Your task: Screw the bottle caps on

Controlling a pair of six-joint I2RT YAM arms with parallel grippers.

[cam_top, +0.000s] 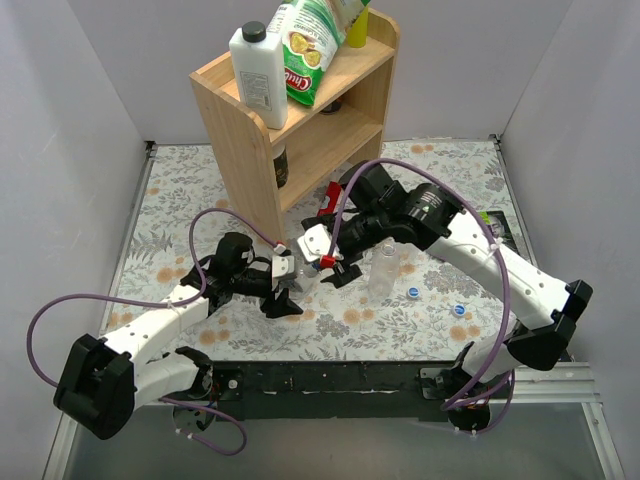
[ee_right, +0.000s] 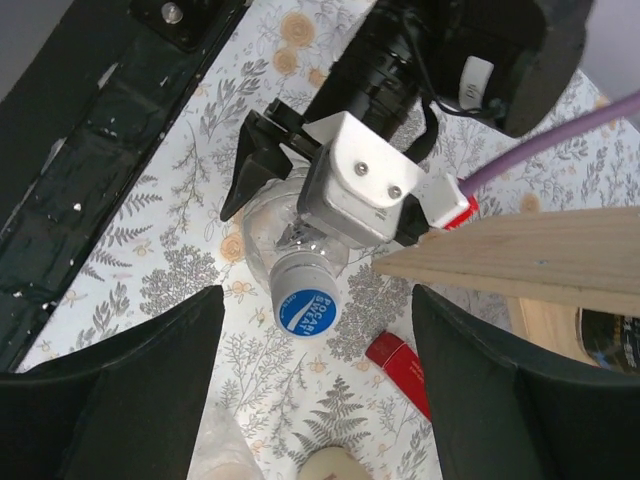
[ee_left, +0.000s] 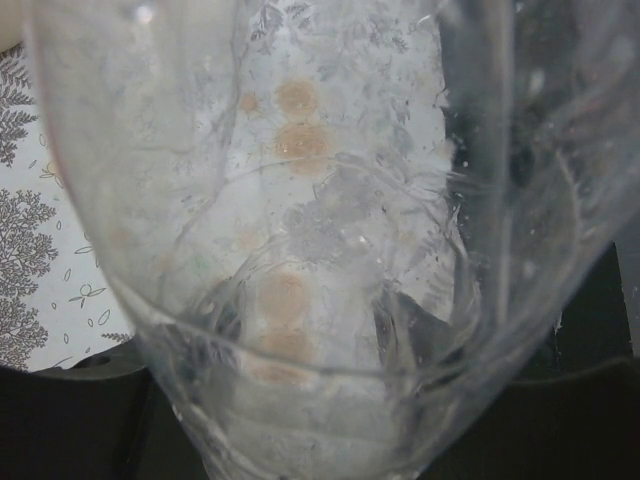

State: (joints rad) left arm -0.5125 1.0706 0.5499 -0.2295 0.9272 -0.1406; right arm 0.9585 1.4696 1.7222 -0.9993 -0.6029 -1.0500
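From above, the left fingers (cam_top: pixel 283 302) and right fingers (cam_top: pixel 347 276) meet nose to nose over the middle of the flowered tabletop (cam_top: pixel 200 190), in front of the wooden shelf (cam_top: pixel 250 150). Just to the right of them a standing bottle (cam_top: pixel 383 272) is upright and uncapped, touched by neither arm. Two loose caps lie further right, one (cam_top: pixel 413 293) near that bottle's foot and the other (cam_top: pixel 459 310) beyond it. From this height, what the left fingers carry is a pale blur and their grip cannot be read.

The left wrist camera is filled by the clear wall of the held bottle (ee_left: pixel 320 250), pressed so close that the floral print shows through it. Its own fingers show dark at the lower corners, and neither the neck nor any cap can be seen.

The right wrist camera supplies the rest. The held bottle lies tilted in the left fingers, which are clamped on its body. Its neck points at this lens and carries a blue cap (ee_right: pixel 303 303) with white lettering. The right fingers stand wide apart at the lower corners. The cap lies in the gap between them, ahead of the tips and touching neither. A red object (ee_right: pixel 400 365) lies on the tabletop just beyond the cap, below the shelf's edge.
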